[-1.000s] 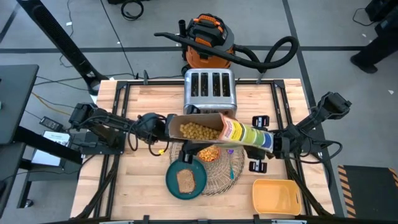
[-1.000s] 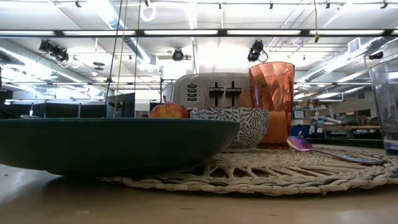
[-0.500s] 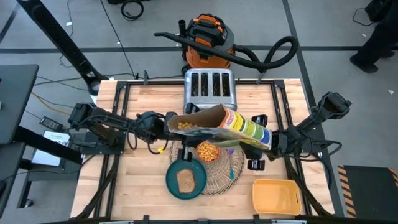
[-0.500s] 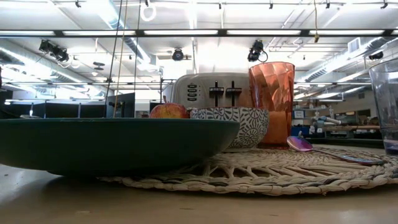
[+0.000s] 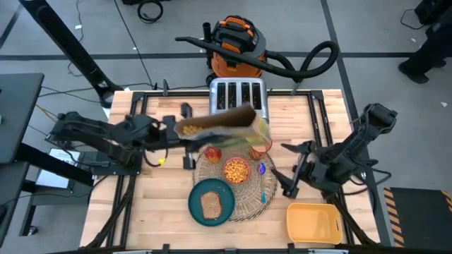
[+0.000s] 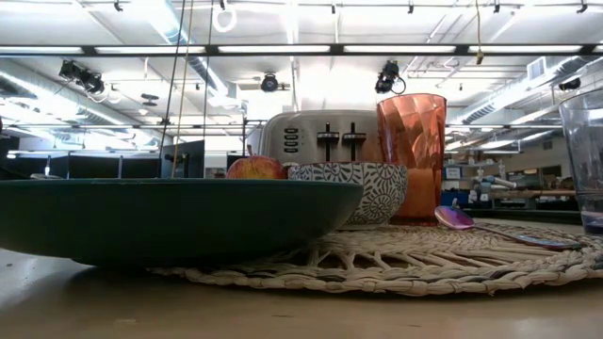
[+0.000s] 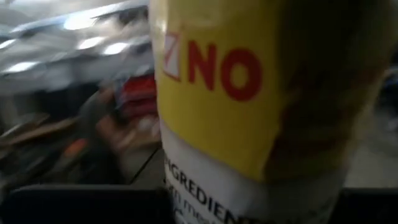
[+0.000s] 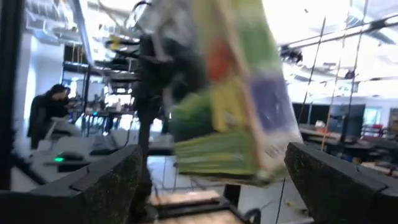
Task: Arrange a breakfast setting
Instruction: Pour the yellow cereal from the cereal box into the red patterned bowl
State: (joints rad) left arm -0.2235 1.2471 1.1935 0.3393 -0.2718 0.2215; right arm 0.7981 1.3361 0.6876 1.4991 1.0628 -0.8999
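the left gripper (image 5: 171, 128) sits at abt 10 o'clock from the table's middle in the high view, pinching one end of a cereal box (image 5: 219, 130) that lies on its side in the air, open mouth showing cereal near the gripper; box looks motion-smeared. in the left wrist view the box (image 7: 249, 106) fills most of the frame w/ yellow panel and red letters. under and just past the box, at table centre, lies the round woven placemat (image 5: 247, 204). on its 7 o'clock edge sits the dark teal plate (image 5: 194, 203) w/ the toast slice (image 5: 210, 204) on it. at mat centre the small bowl (image 5: 236, 170) holds cereal. apple (image 5: 212, 153) at abt 10 o'clock on the mat, just beside the bowl. orange cup (image 5: 261, 147) at abt 1 o'clock, partly under the box end. blue spoon (image 5: 262, 180) lies along the mat's 3 o'clock side. chrome toaster (image 5: 238, 99) stands at 12 o'clock, behind the mat. the right gripper (image 5: 291, 171) is at 3 o'clock, fingers spread wide, clear of the box, holding nothing. yellow tray (image 5: 313, 222) at 5 o'clock, slightly apart from the mat.
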